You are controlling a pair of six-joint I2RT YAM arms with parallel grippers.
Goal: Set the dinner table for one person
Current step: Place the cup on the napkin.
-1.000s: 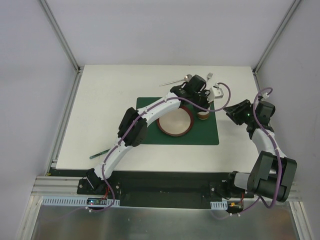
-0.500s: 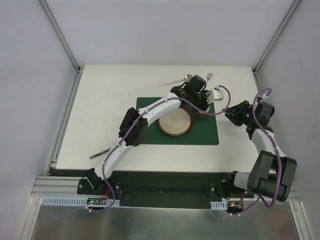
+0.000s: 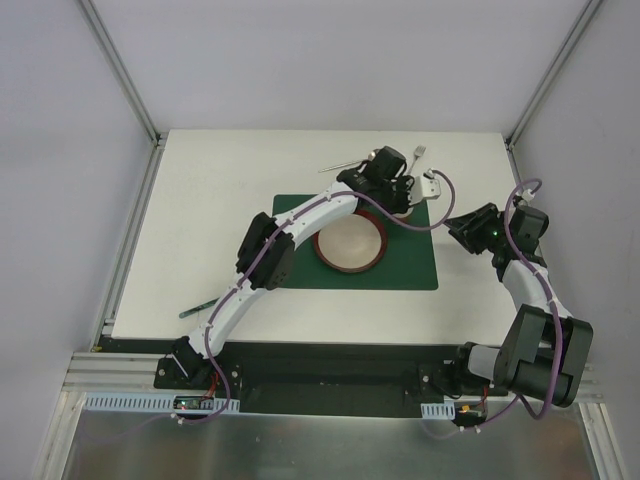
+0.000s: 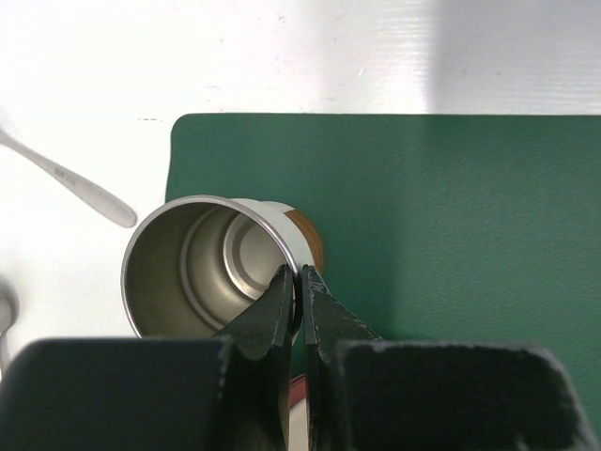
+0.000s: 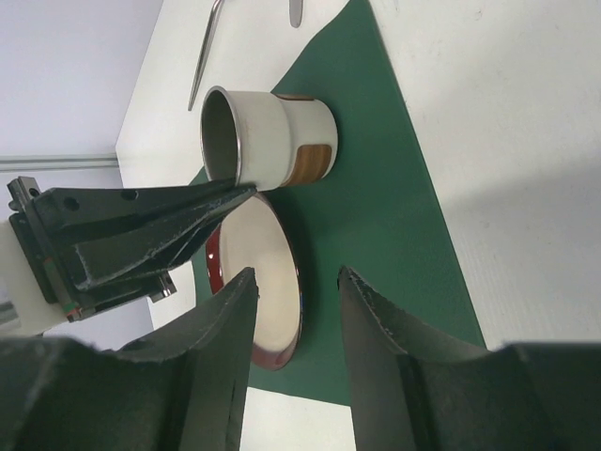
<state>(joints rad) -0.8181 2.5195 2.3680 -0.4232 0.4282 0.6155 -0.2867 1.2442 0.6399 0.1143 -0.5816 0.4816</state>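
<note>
White tabletop [image 3: 220,200] across the middle of the top view, metal rails along its edges, grey walls behind. Dark green placemat [image 3: 410,265] at centre, carrying a red-rimmed plate [image 3: 350,245]. Left hand [image 4: 299,282] over the mat's upper right corner in the top view, pinching the rim of a steel cup [image 4: 211,268], one finger inside and one outside. Cup white outside with a brown patch, mouth up; impossible to tell whether touching the mat. Right hand [image 5: 296,282] at mid right of the top view, half spread, gripping nothing, pointed toward the cup and apart from it. Spoon [image 3: 345,163] and fork [image 3: 418,153] on bare tabletop above the mat. Thin green utensil [image 3: 198,308] at lower left, near the front edge.
</note>
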